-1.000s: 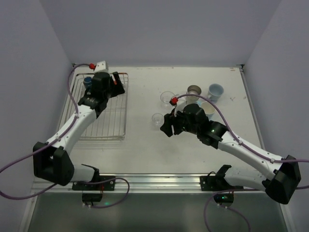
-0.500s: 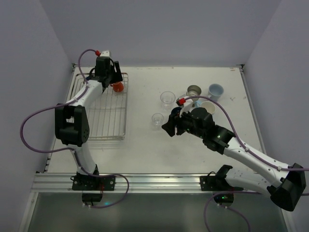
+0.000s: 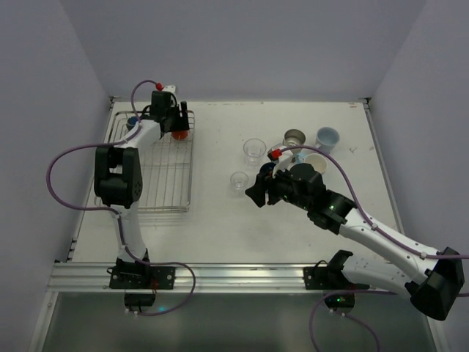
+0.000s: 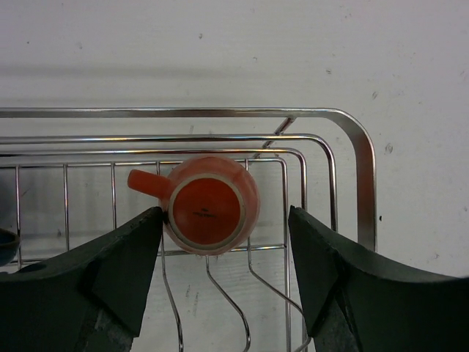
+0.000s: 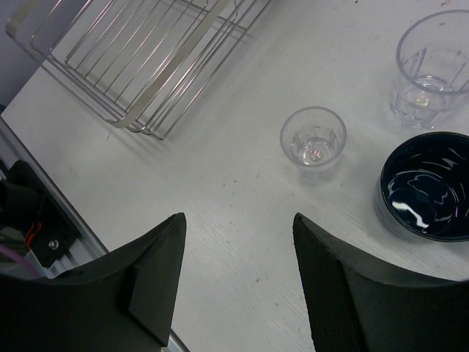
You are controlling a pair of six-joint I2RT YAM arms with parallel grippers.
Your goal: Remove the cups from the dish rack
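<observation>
- At the far right corner of the dish rack [image 3: 150,165], an orange-red mug [image 4: 211,204] sits upside down on the wires, its handle pointing left in the left wrist view
- Left gripper [image 4: 223,229]: jaws spread apart, one finger on each side of the mug, not clamped on it
- A blue cup [image 3: 133,123] stands at the rack's far left corner
- Right gripper [image 5: 236,227]: jaws apart, nothing between them, above the table [image 5: 242,191] near a small clear glass [image 5: 313,137]
- On the table, right of the rack: a taller clear glass [image 5: 432,66], a dark blue cup [image 5: 425,187], a metallic cup [image 3: 294,137], a light blue cup [image 3: 327,138], a cream cup [image 3: 316,163]
</observation>
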